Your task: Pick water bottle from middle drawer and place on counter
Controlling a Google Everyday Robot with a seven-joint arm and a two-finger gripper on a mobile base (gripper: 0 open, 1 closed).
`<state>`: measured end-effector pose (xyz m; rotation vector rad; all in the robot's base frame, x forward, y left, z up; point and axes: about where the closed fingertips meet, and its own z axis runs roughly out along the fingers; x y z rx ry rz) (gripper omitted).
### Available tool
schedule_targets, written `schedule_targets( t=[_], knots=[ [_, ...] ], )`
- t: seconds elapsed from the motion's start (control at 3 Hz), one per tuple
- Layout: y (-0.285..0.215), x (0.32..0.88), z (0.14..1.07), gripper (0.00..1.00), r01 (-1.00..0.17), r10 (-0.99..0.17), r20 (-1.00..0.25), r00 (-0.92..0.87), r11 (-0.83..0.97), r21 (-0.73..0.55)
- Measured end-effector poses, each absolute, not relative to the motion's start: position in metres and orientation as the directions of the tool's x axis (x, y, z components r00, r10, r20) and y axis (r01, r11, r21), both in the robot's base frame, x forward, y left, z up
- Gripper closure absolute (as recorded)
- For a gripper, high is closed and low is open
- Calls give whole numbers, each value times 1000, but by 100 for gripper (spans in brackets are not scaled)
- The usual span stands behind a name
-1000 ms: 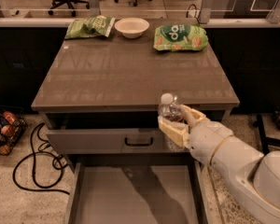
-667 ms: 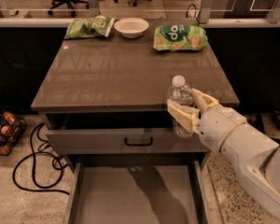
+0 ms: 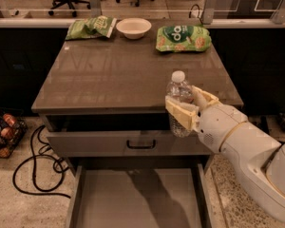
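The water bottle point(image 3: 179, 90) is clear with a white cap and stands upright in my gripper point(image 3: 189, 107), whose cream fingers point(image 3: 180, 111) are shut around its body. I hold it in the air at the counter's point(image 3: 118, 75) front right edge, its cap above the top and its base in front of the edge. The middle drawer point(image 3: 137, 201) is pulled open below, its grey floor bare. My white arm point(image 3: 247, 151) comes in from the lower right.
A white bowl point(image 3: 133, 27) and two green snack bags point(image 3: 90, 26) point(image 3: 183, 37) lie at the back of the counter. The top drawer point(image 3: 128, 144) with a black handle is slightly open. Cables point(image 3: 35, 167) and a basket point(image 3: 2, 134) lie on the floor left.
My gripper has lifted the bottle higher and slightly to the right, from in front of the top drawer up to the counter's edge.
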<state>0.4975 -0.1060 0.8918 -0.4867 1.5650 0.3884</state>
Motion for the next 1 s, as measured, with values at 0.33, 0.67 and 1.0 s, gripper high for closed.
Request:
schedule_targets(
  t=[0.33, 0.67, 1.0],
  knots=[
    [-92, 493, 920, 100, -513, -34, -999, 13, 857, -36],
    [-65, 496, 960, 100, -495, -32, -997, 64, 867, -60],
    [-46, 514, 994, 100, -460, -48, -994, 99, 883, -89]
  ],
)
